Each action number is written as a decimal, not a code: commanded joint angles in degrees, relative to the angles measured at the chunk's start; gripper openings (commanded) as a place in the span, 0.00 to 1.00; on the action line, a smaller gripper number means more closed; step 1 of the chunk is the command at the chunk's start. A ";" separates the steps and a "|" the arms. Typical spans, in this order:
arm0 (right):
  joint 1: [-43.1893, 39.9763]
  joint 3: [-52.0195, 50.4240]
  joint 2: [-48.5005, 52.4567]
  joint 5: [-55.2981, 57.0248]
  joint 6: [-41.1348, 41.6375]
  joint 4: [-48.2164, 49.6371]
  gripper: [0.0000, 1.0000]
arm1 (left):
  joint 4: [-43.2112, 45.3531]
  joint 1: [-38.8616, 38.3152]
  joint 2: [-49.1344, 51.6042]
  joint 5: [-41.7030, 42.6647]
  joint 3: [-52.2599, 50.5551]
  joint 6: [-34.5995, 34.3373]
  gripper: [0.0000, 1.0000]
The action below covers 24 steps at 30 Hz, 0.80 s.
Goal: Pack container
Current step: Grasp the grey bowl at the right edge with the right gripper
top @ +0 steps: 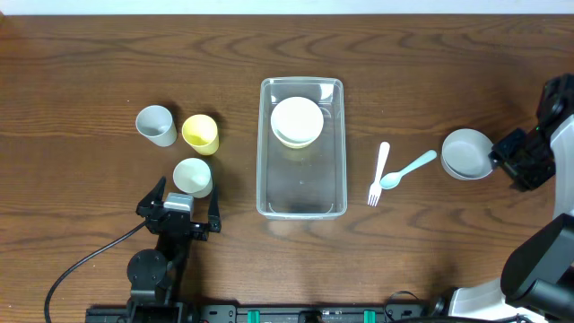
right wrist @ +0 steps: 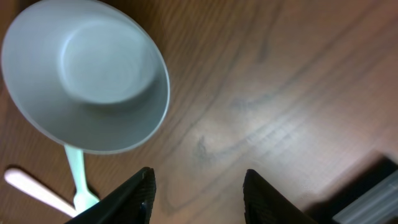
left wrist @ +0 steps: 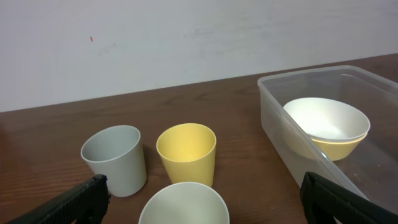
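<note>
The clear rectangular container [top: 301, 197] stands at the table's centre and holds stacked bowls, a white one [top: 297, 119] on a yellow one. It also shows in the left wrist view [left wrist: 277, 118]. My left gripper [top: 179, 205] is open just in front of a pale green cup [top: 192, 176], which lies between its fingers in the left wrist view [left wrist: 184, 204]. My right gripper [top: 507, 161] is open and empty, just right of a pale blue-grey bowl [top: 466, 153], seen in the right wrist view [right wrist: 87, 87].
A grey cup [top: 156, 125] and a yellow cup [top: 200, 133] stand behind the green cup. A white fork [top: 378, 172] and a mint spoon [top: 406, 169] lie between the container and the blue-grey bowl.
</note>
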 commanded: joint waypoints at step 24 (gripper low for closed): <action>0.66 -20.52 -0.55 -3.41 -3.17 28.98 0.41 | -1.95 0.31 -0.26 0.42 -1.05 0.31 0.98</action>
